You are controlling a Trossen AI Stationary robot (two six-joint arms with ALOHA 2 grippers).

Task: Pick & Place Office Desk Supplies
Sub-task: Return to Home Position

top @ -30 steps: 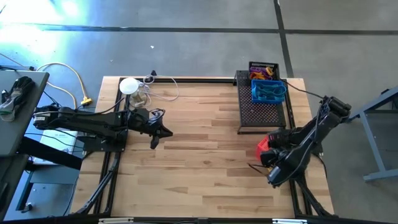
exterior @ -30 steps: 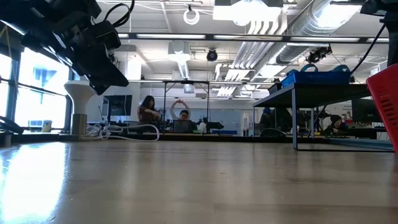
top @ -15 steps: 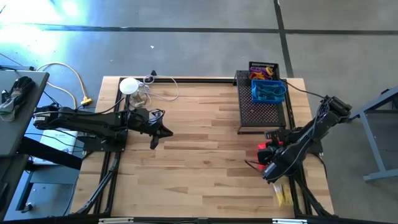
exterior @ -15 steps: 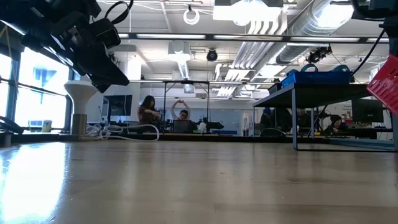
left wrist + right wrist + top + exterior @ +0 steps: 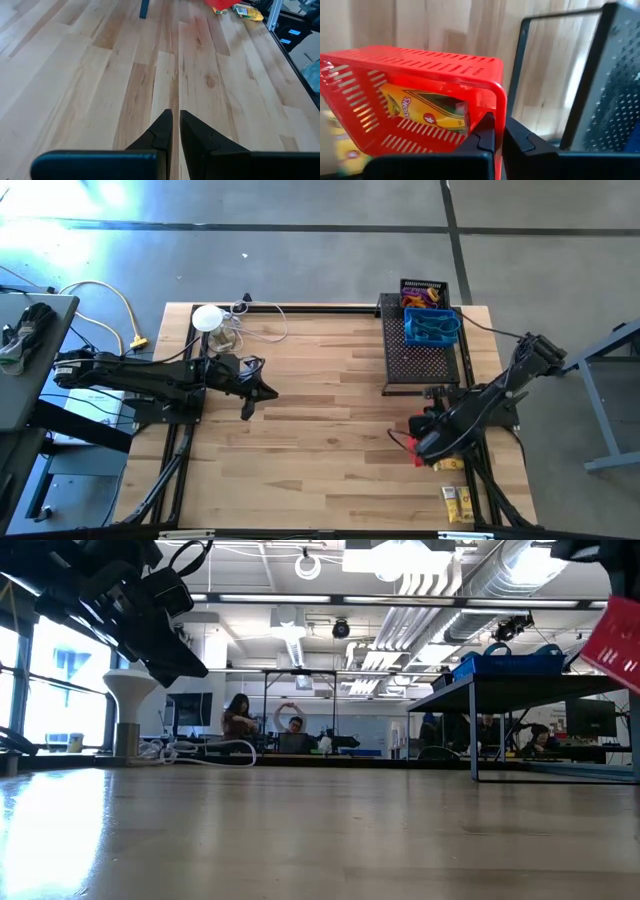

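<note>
Red basket [image 5: 415,95] tipped, its open side turned sideways, pinched by its rim in my right gripper [image 5: 495,131]; jaws clamped on it. One yellow crayon box [image 5: 427,111] lies inside, long axis along the basket floor. Three more yellow boxes [image 5: 458,502] on the table [image 5: 320,410] toward its front edge. Blue basket [image 5: 432,328] sits on the black mesh tray [image 5: 420,362] ahead. Left gripper [image 5: 175,131] well away, jaws nearly together, holding nothing.

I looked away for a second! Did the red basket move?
Yes. In the high view the red basket, held by the right gripper, has shifted away from the black tray, and yellow boxes now lie uncovered near the table's front edge.
</note>
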